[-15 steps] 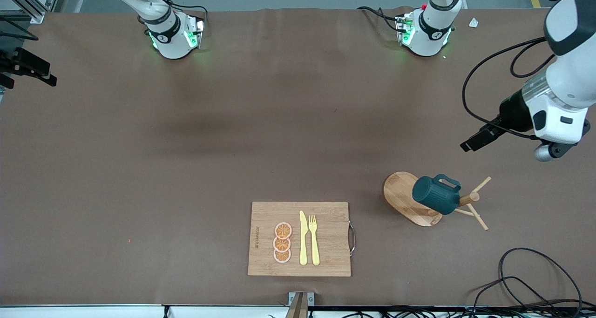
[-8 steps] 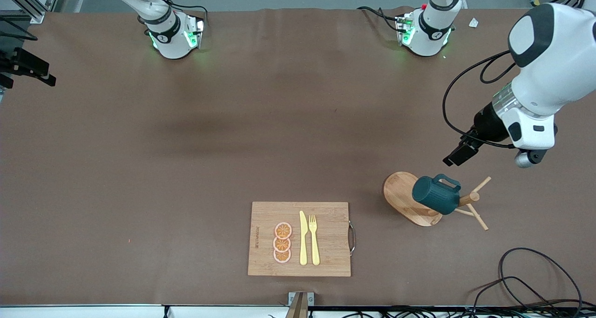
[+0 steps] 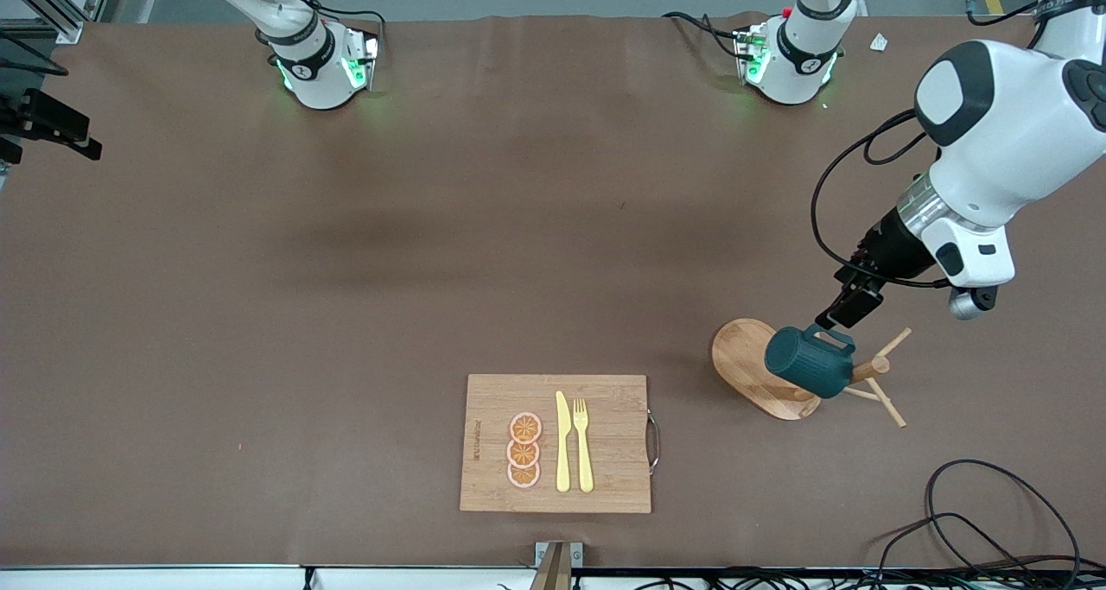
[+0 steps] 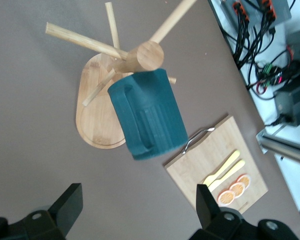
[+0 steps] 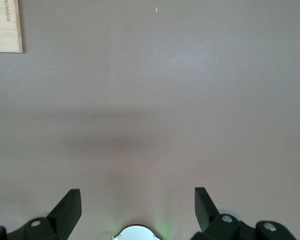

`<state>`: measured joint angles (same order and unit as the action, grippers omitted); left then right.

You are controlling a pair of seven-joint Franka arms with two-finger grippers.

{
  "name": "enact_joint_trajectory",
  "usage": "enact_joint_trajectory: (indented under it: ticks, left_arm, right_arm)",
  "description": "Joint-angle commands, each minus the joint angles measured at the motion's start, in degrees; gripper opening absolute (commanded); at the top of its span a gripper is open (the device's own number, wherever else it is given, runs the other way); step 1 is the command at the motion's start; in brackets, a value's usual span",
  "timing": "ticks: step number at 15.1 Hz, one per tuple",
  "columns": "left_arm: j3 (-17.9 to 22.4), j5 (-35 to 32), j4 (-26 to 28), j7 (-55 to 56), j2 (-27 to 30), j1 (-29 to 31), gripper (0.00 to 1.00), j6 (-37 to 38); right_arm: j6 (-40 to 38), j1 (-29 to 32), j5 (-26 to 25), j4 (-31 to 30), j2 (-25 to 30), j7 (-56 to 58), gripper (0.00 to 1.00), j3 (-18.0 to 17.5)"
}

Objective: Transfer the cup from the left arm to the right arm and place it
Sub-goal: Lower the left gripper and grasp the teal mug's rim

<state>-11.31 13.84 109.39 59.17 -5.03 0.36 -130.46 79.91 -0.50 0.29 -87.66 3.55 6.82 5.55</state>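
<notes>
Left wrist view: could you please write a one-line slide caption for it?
Open left claw above the ribbed dark teal mug hanging on the wooden peg rack.

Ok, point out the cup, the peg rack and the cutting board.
cup [image 3: 808, 364], front view, ribbed side.
peg rack [image 3: 745, 361], front view, bare oval base.
cutting board [image 3: 618, 439], front view, bare wood beside the fork.

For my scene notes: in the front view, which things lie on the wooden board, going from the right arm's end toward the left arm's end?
Orange slices → yellow knife → yellow fork → board's metal handle.
</notes>
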Motion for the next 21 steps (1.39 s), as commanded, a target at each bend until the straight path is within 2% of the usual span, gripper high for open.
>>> enact_joint_trajectory:
  ticks: [1, 8, 13, 21]
  left_arm:
    - [-0.4, 1.2, 3.7, 1.7, 0.5, 0.5, 1.00, -5.4]
    - [-0.4, 5.5, 3.6, 2.6, -4.5, 0.6, 1.00, -11.1]
    - [-0.3, 9.5, 2.9, 2.6, -6.7, 0.8, 1.00, -12.9]
    - [-0.3, 11.6, 1.0, 2.5, -9.9, 0.9, 0.99, -14.5]
  right_arm:
    - [-0.7, 0.9, -0.6, -1.2, 1.3, 0.2, 1.00, -0.5]
    - [-0.9, 0.5, -0.6, -0.8, 1.3, -1.2, 1.00, -0.6]
    - [-0.8, 0.7, -0.6, -0.2, 1.2, -2.0, 1.00, -0.6]
    - [-0.8, 0.6, -0.5, 0.3, 1.0, -2.1, 1.00, -0.6]
